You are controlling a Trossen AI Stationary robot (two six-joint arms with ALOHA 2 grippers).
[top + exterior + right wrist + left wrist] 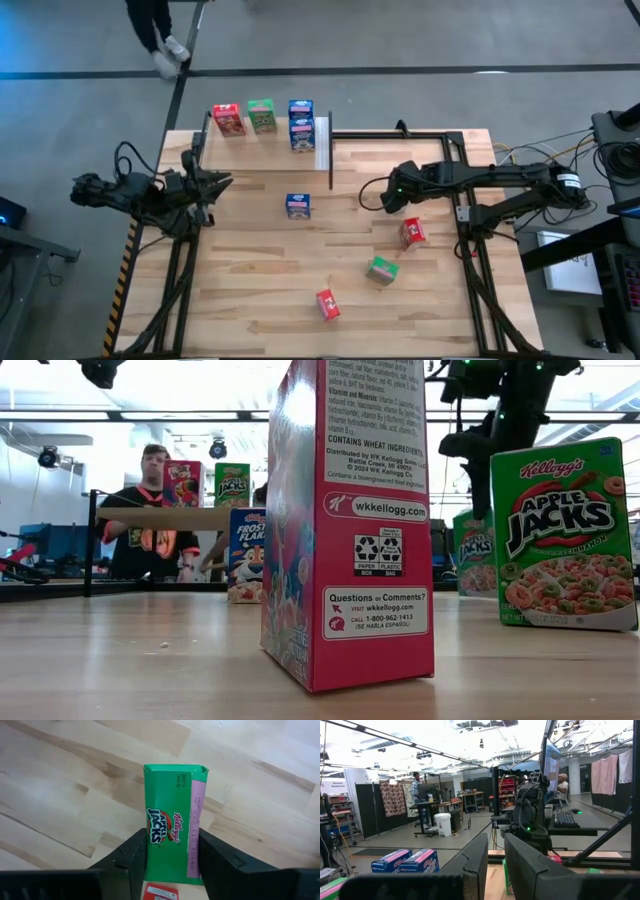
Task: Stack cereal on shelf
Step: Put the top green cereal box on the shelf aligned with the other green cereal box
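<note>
The shelf stands at the table's far left edge, with a white end strip. On it are a red box, a green box and two blue boxes. On the tabletop stand a blue box, two red boxes and a green box. My right gripper is right of the table's middle, shut on a green Apple Jacks box. My left gripper waits at the left, empty, its fingers a narrow gap apart. My right gripper pinches the green box between its two fingers, one on each face beside the narrow printed panel. The fingers come from above, slanting down. The box reaches out past the fingertips. I cannot tell whether it is clear of the table.
Black frame rails run along the table's left and right sides. A person is behind the shelf beyond the far edge. In the low view a red box stands close up and a green one to its right.
</note>
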